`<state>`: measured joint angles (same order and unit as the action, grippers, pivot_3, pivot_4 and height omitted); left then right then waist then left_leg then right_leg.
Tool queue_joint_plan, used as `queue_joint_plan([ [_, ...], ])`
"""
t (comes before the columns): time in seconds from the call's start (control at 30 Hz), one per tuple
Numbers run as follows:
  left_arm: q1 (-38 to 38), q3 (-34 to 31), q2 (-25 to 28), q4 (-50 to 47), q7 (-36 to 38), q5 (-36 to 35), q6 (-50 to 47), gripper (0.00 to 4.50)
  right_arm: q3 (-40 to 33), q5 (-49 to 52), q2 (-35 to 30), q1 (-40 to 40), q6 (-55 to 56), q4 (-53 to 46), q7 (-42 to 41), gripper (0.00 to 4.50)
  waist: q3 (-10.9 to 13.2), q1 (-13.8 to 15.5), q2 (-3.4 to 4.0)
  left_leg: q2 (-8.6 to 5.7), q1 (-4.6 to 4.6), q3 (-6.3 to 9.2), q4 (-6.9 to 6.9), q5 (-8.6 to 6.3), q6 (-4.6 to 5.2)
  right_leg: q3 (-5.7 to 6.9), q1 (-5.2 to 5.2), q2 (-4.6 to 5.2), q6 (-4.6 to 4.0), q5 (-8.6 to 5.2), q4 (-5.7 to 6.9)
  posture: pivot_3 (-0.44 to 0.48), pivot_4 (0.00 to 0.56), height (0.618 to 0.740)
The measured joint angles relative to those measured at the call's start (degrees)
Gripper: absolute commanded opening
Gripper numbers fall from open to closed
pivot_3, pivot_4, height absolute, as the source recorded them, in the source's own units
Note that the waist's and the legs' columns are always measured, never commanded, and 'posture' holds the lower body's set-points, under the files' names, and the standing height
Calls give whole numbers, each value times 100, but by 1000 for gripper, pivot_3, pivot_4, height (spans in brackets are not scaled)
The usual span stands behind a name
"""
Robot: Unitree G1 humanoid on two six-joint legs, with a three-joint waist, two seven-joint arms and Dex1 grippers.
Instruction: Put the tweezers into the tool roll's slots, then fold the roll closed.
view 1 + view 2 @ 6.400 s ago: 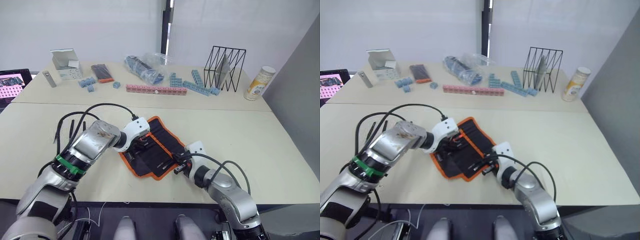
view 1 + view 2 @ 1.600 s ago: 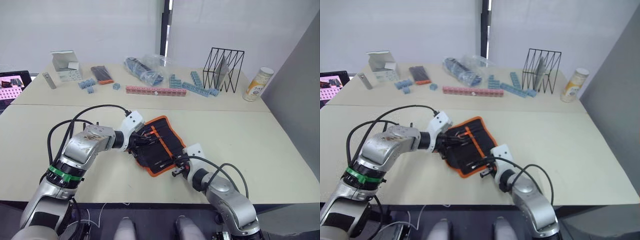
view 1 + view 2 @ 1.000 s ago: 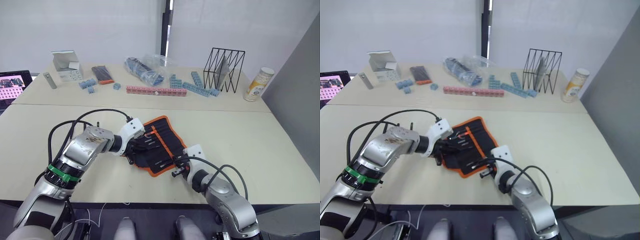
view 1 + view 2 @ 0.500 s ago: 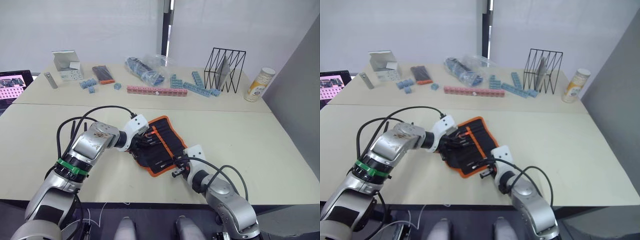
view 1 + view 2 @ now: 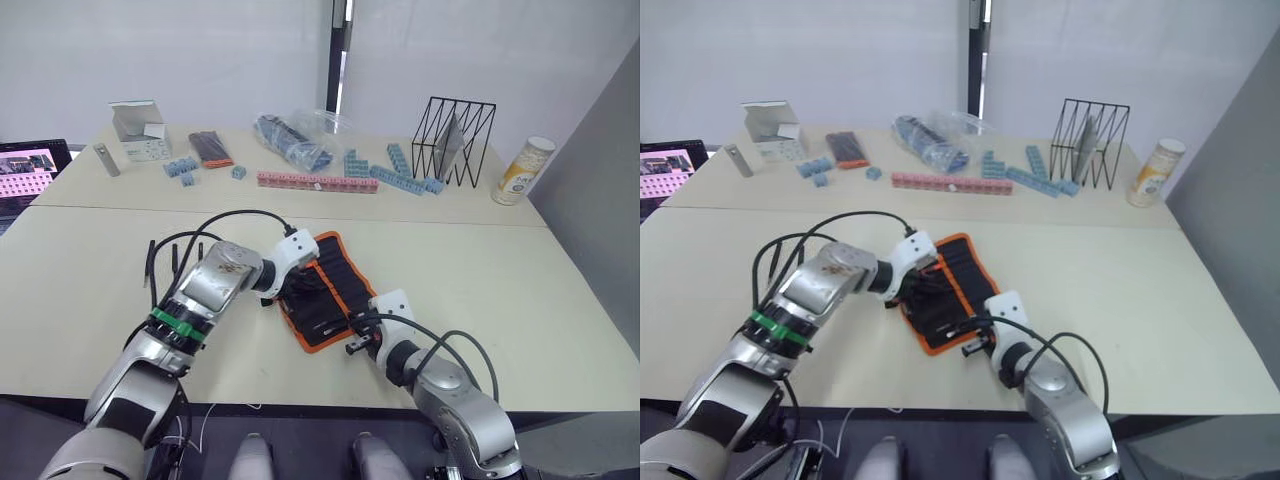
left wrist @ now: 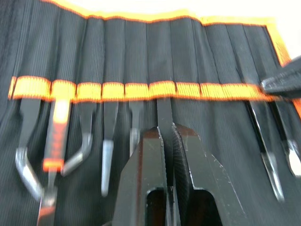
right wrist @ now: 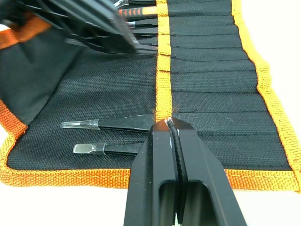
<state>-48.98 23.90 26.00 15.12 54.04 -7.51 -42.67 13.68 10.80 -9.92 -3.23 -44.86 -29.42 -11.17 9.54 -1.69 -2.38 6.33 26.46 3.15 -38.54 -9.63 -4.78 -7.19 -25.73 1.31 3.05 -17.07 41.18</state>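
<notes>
Two tools work the tool roll (image 5: 325,291), open on the desk (image 5: 520,290). Left tool (image 6: 165,137) pinches tweezers (image 6: 163,110) entering a slot; right tool (image 7: 168,123) is clamped on the orange strip (image 7: 163,66). Pushing askew could bunch the fabric and miss the loop.

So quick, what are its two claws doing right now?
Left gripper: shut on a tweezer in the tool roll.
Right gripper: shut, pinching the roll's orange strip.
</notes>
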Motion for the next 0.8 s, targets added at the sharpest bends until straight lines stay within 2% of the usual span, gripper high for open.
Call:
queue_joint_plan([
  [0.27, -144, -2, -432, 743, -18, 311, 601, 24, 9, -42, -42, 0, -75, -39, 2, 0, -2, 47, 6, -5, -17, 8, -11, 0, 0, -1, 33, 1, 4, -3, -5, 0, 150, 663],
  [0.53, -172, -18, -459, 924, 50, 457, 882, 24, 52, -51, -29, 2, -131, -48, -1, 0, -1, 53, 7, -6, -21, 8, -25, 0, 0, -4, 42, 0, 4, -4, -6, 0, 150, 663],
  [0.6, -170, -27, -340, 803, 118, 456, 849, 858, 48, -54, -6, -6, -132, -41, 7, 0, 0, 39, 9, -6, -20, 9, -22, 0, 0, -4, 39, 0, 4, -4, -6, 0, 150, 663],
  [0.8, -52, -543, 262, -216, 307, 246, 560, 2770, 52, -52, 23, -22, -132, -24, -3, 0, 8, -54, 21, -6, -19, 11, -14, 0, 0, -3, 41, 1, 4, -4, -6, 0, 150, 663],
])
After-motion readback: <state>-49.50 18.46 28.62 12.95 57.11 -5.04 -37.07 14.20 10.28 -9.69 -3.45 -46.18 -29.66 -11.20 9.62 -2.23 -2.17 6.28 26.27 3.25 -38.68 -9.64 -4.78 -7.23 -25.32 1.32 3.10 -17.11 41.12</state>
